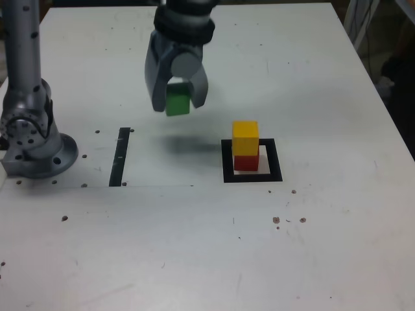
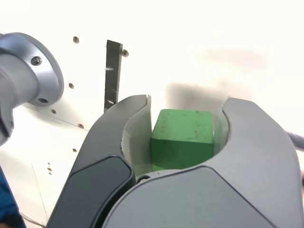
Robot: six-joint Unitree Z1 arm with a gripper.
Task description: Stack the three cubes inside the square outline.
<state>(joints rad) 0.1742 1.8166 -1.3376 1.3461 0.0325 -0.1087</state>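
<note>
Exterior view: raised camera at table's (image 1: 324,259) near edge, angled down, taking in whole tabletop. Wrist view: mounted behind gripper (image 2: 183,142), very close, looking out past jaws. Both views share green cube (image 1: 177,102) and black strip (image 1: 120,156).

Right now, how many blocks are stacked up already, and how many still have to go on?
Two are done: the yellow cube sits on the red cube inside the square outline. The third, the green cube, is in hand, held by the gripper above the table, to the exterior view's left of the stack. Left to do: carry it over and set it on the yellow one.
</note>
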